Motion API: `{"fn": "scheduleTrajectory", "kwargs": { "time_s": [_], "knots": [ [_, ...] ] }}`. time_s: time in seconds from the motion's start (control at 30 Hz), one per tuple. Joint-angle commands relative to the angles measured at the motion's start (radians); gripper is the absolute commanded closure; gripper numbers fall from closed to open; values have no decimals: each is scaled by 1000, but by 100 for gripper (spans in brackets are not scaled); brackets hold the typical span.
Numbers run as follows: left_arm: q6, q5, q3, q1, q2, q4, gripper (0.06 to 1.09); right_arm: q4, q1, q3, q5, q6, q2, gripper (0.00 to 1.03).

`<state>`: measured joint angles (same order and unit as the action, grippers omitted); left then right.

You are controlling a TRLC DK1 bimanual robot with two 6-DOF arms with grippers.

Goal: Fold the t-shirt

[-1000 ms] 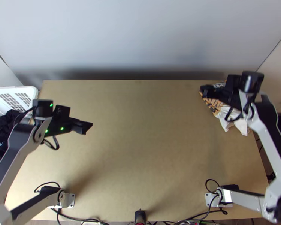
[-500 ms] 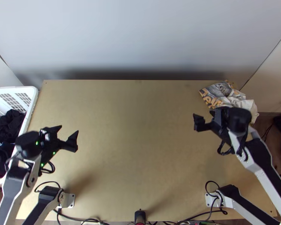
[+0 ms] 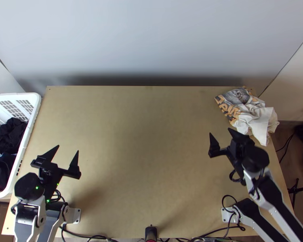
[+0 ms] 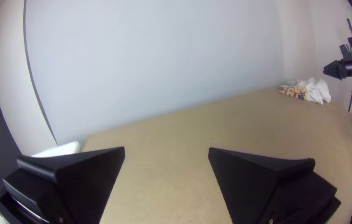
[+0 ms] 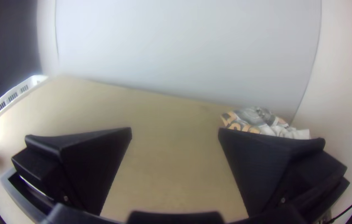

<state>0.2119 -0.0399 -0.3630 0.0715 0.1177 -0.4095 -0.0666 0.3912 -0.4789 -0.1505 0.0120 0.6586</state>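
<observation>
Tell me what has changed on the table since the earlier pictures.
Both tools have drawn back toward the table's near edge: the right tool from over the bunched t-shirt, uncovering it, and the left tool also a little leftward. Neither holds cloth now. The t-shirt still lies bunched at the far right corner, and the white basket stayed put.

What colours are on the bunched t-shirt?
T-shirt: white, with orange, grey and black print; clearest in top view.
</observation>
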Motion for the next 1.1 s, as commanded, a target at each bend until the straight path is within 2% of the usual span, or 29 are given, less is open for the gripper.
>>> {"fn": "scheduleTrajectory", "kwargs": {
  "time_s": [0.0,0.1,0.17,0.27,0.43,0.63,0.8,1.07],
  "knots": [
    [96,3,107,-53,-122,12,10,169,5,238,-11,108,-229,5],
    [113,3,131,-49,-121,-2,10,198,-3,313,-9,78,-344,5],
    [80,-2,131,-39,-119,-6,10,198,5,375,-9,77,-473,5],
    [-32,-3,127,-4,-121,-15,10,39,41,381,-8,63,-668,5],
    [-55,0,114,-18,-121,-101,10,-145,25,382,0,51,-657,5],
    [-54,0,108,-32,-121,-147,10,-141,20,382,5,49,-660,5],
    [-55,0,108,-35,-121,-147,10,-141,-54,382,5,49,-660,5],
    [-54,0,108,-49,-121,-147,10,-141,-54,382,5,49,-660,5]
  ]
}}
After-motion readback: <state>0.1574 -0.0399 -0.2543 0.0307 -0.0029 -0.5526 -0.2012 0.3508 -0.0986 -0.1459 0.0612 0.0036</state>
